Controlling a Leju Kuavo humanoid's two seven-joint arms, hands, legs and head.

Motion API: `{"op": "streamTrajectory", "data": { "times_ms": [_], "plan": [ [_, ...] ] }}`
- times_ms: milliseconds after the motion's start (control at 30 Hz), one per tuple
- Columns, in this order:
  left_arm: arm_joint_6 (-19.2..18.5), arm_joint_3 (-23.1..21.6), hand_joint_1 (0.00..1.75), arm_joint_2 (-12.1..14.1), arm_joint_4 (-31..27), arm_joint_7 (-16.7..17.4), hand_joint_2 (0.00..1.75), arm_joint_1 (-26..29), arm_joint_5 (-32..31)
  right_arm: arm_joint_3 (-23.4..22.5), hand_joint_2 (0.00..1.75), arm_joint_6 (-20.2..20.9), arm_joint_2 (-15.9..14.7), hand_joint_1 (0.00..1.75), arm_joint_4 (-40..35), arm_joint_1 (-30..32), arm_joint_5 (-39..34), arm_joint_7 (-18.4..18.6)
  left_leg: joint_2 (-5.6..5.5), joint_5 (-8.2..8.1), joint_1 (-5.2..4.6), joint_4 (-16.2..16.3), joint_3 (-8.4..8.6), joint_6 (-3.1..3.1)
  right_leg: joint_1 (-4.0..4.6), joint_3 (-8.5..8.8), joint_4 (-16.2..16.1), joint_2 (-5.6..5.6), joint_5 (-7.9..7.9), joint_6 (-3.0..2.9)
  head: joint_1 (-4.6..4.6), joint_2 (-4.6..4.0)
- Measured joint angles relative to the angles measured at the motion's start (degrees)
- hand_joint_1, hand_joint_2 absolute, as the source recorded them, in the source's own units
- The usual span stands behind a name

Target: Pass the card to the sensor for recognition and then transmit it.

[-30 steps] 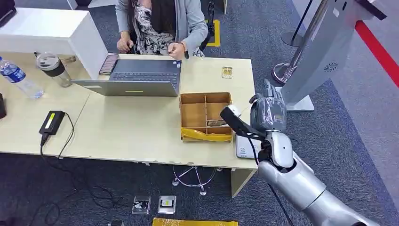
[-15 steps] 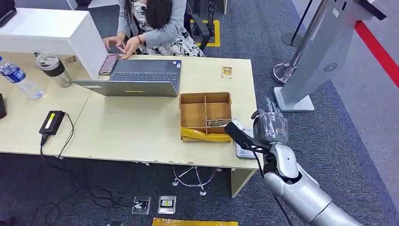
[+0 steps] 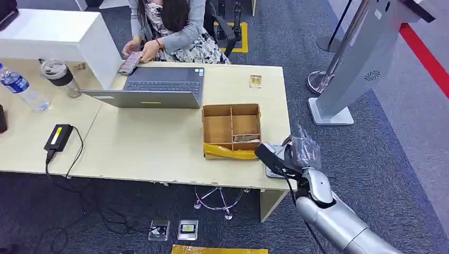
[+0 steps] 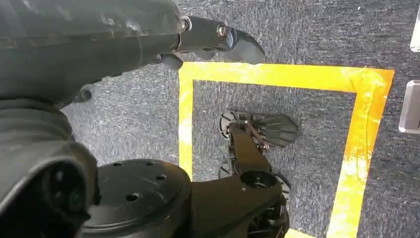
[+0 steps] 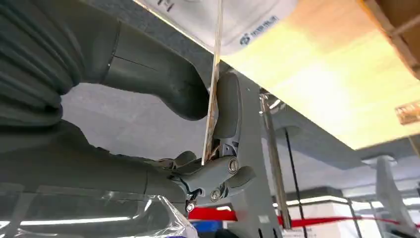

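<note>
Over the sensor [image 3: 274,168], right robot hand [image 3: 296,153] pinching card [image 5: 213,84] edge-on, left robot hand [image 4: 99,34] empty.

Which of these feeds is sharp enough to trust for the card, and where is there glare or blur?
Right wrist view: the card is crisp, edge-on, pinched by the right robot hand; the white sensor pad is bright, and plastic wrap glares. Head view: evenly lit and sharp, but the right robot hand hides the card. Left wrist view: sharp on the floor; the near left robot hand is dark.
</note>
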Motion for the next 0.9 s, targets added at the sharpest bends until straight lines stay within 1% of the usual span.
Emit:
{"op": "streamTrajectory", "data": {
  "times_ms": [133, 367, 900],
  "plan": [
    [0.3, 0.0, 0.0, 0.0, 0.0, 0.2, 0.0, 0.1, 0.4, 0.8, 1.75, -0.9, 0.4, 1.75, 2.9, -0.8, -2.0, -0.1, 0.0, 0.0, 0.0, 0.0, 0.0, 0.0, 0.0, 0.0, 0.0, 0.0, 0.0, 0.0, 0.0, 0.0],
    [0.5, 0.0, 0.0, -0.1, 0.0, 0.2, 0.0, 0.2, 0.6, 1.4, 1.75, -1.4, 0.9, 1.75, 5.8, -1.5, -2.7, -0.1, 0.0, 0.0, 0.0, 0.0, 0.0, 0.0, 0.0, 0.0, 0.0, 0.0, 0.0, 0.0, 0.0, 0.0],
    [0.5, 0.0, 0.0, -0.1, 0.0, 0.2, 0.0, 0.2, 0.6, 1.4, 1.75, -1.2, 1.0, 1.75, 7.8, -1.6, -3.2, 0.3, 0.02, 0.0, 0.0, 0.0, 0.09, 0.0, 0.0, 0.04, 0.0, 0.03, 0.0, 0.0, 0.0, 0.0]
  ]
}}
